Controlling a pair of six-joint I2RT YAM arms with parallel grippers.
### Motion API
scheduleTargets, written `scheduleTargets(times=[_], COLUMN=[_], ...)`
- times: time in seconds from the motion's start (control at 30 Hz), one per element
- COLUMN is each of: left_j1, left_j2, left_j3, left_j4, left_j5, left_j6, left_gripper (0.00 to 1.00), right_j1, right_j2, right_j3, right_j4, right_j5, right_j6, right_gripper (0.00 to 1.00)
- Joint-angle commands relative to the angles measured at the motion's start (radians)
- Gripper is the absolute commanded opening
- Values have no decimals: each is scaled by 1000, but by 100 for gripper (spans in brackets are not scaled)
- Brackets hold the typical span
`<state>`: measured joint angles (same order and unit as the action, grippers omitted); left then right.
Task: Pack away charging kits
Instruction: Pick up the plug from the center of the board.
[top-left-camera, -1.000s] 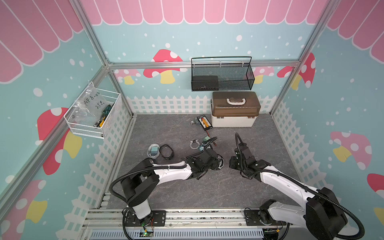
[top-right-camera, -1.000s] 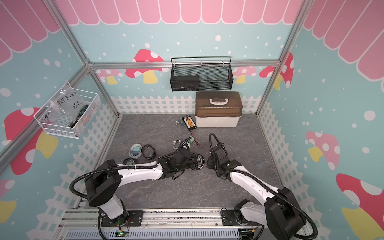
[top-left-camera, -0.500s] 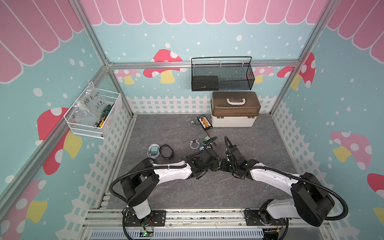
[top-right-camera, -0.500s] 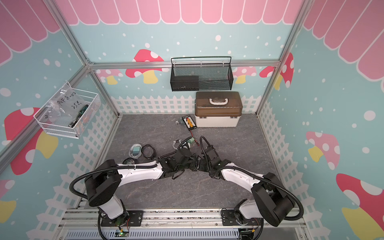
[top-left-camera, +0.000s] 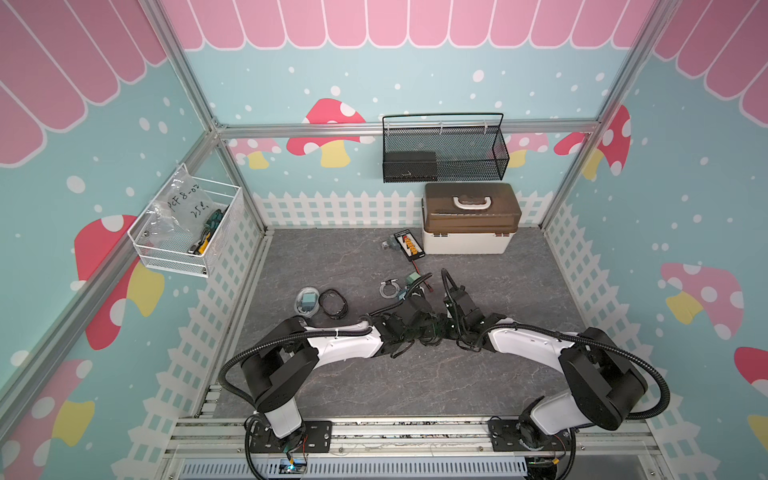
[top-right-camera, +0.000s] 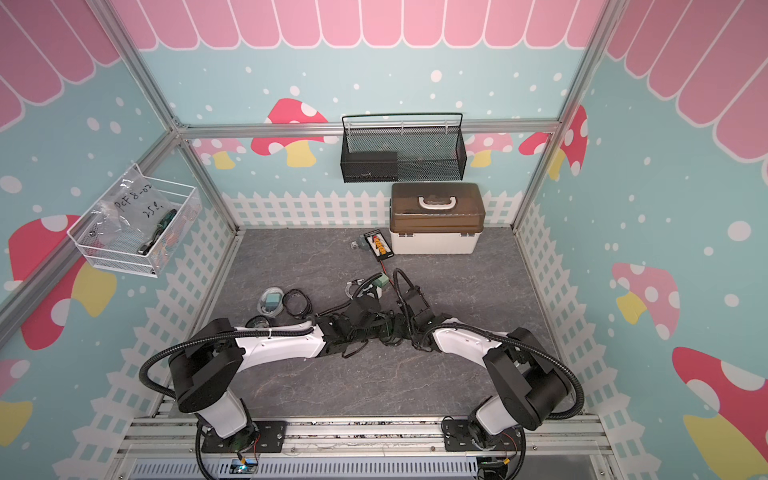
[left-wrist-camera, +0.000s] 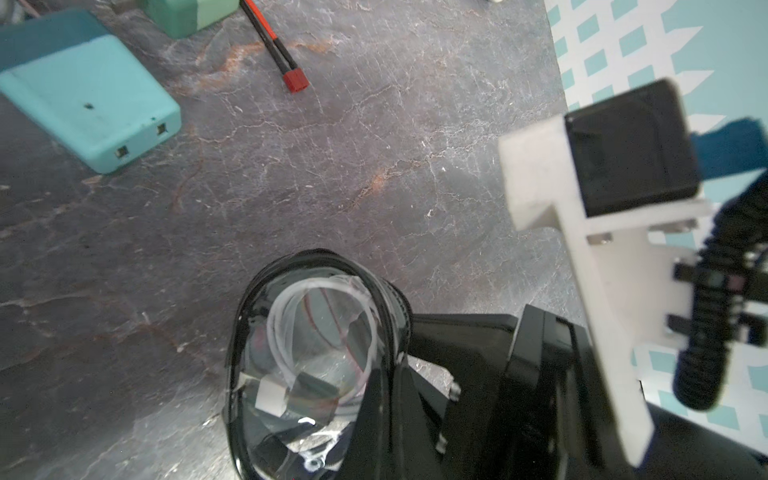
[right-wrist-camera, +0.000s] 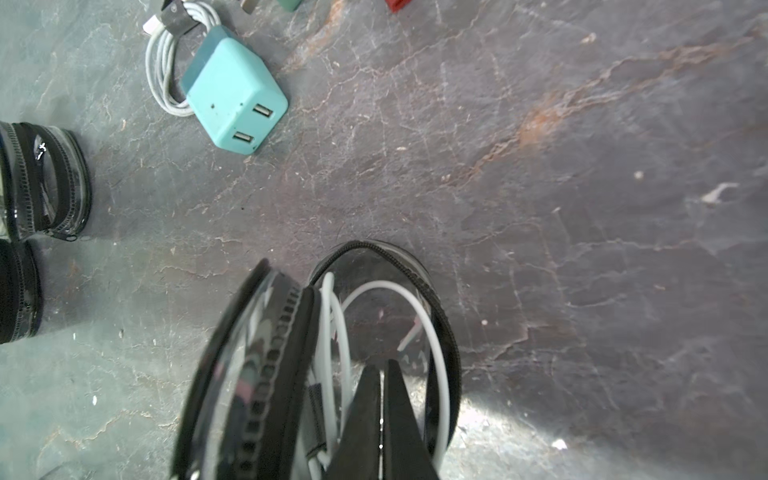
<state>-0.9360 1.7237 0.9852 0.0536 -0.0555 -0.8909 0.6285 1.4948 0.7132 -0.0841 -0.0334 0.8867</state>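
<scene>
Both arms meet low over the middle of the floor. A clear zip pouch (left-wrist-camera: 316, 332) with a black zipper stands open there, with a white cable coil (right-wrist-camera: 432, 332) inside. My left gripper (left-wrist-camera: 390, 419) is shut on the pouch rim. My right gripper (right-wrist-camera: 380, 368) is shut inside the pouch mouth (right-wrist-camera: 374, 257), seemingly pinching its clear wall. In both top views the two grippers (top-left-camera: 434, 328) (top-right-camera: 405, 328) touch at the pouch. A teal plug adapter (right-wrist-camera: 237, 104) lies beside a bundled white cable (right-wrist-camera: 166, 62). A green adapter (top-left-camera: 413, 279) lies just beyond them.
Another clear pouch holding a teal adapter (top-left-camera: 307, 301) and one with a black zipper lie to the left. A red-black wire (left-wrist-camera: 282, 58) runs to a black board (top-left-camera: 409, 244) beside the white box (top-left-camera: 469, 245). A black mesh basket (top-left-camera: 444, 149) and a white wire basket (top-left-camera: 187, 232) hang on the walls.
My right arm swung left to the pouch held by the left gripper, and its jaws closed there. The left arm stayed put.
</scene>
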Motion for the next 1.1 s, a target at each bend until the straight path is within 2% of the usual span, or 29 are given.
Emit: scheduleTargets(times=[0.0, 0.1, 0.3, 0.43, 0.57, 0.8, 1.07], left_j1=[15, 19, 20, 20, 20, 20, 20], left_j2=[-34, -31, -44, -56, -50, -39, -46], left_j3=[-18, -16, -28, -27, -11, -2, 0], left_j4=[39, 44, 27, 10, 7, -3, -14], left_j5=[2, 13, -8, -17, 17, 20, -10], left_j6=[-20, -20, -17, -5, 18, 24, 21], left_gripper=[0, 0, 0, 0, 0, 0, 0], right_j1=[4, 2, -22, -58, -61, -63, -62], right_j2=[-28, -69, -123, -172, -215, -135, -38], right_j3=[-6, 11, 64, 49, 69, 114, 105], right_j4=[-7, -64, -229, -235, -228, -217, -120], right_j5=[-7, 30, 157, 140, 102, 75, -41], right_j6=[0, -21, -46, -74, -129, -149, -146], right_gripper=[0, 4, 24, 30, 41, 42, 29])
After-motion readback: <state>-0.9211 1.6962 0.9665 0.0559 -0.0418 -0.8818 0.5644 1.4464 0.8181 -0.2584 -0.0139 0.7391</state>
